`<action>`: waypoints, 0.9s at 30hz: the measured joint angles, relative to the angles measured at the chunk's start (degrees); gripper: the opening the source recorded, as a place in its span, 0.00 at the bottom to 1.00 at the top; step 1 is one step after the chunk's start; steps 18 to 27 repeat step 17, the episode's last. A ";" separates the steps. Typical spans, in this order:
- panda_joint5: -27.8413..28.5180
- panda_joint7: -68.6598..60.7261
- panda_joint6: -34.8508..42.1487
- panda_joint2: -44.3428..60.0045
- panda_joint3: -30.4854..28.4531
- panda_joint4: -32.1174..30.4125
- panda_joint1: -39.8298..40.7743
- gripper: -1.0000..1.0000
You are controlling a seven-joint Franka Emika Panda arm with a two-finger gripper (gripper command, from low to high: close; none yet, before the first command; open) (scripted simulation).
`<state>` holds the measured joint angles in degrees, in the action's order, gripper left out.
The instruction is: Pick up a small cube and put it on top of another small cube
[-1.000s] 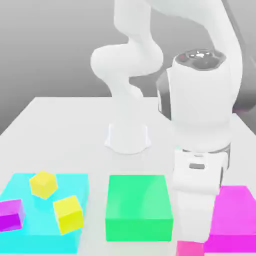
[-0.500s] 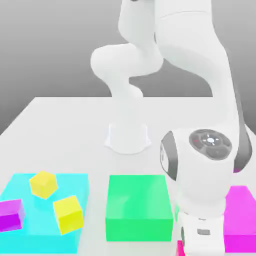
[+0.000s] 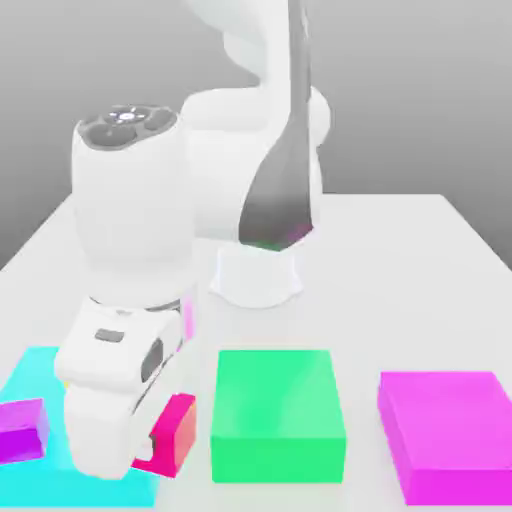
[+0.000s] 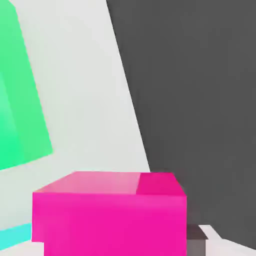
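Three flat blocks in a row along the near edge of the table [image 3: 120, 250]: one block [image 3: 30, 375] at the exterior view's left, middle block [image 3: 277, 410], third block [image 3: 455, 430] at the right. Robot base [image 3: 255, 275] behind the middle block. Arm's hand over the left block. Small cube [image 3: 172, 432] at the hand, over the left block's right edge, just left of the middle block. Another small cube [image 3: 20, 428] on the left block's near-left part.

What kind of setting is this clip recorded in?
Probably a simulated tabletop test scene, not a real room: a plain white table before a blank grey backdrop, flat-coloured blocks such as the green block and magenta block, and a white arm carrying a pink cube.
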<state>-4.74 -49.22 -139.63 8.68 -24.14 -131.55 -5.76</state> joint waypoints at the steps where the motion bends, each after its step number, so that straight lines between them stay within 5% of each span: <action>1: -0.15 -2.03 0.47 -0.39 -1.32 -0.04 1.63 0.00; 5: -5.17 -10.80 -3.29 4.52 -2.86 -0.02 7.96 0.00; 6: -5.95 -11.59 -4.09 5.39 -2.67 -0.12 8.48 1.00; 27: -0.99 -8.37 2.00 -0.62 -3.97 1.00 7.98 1.00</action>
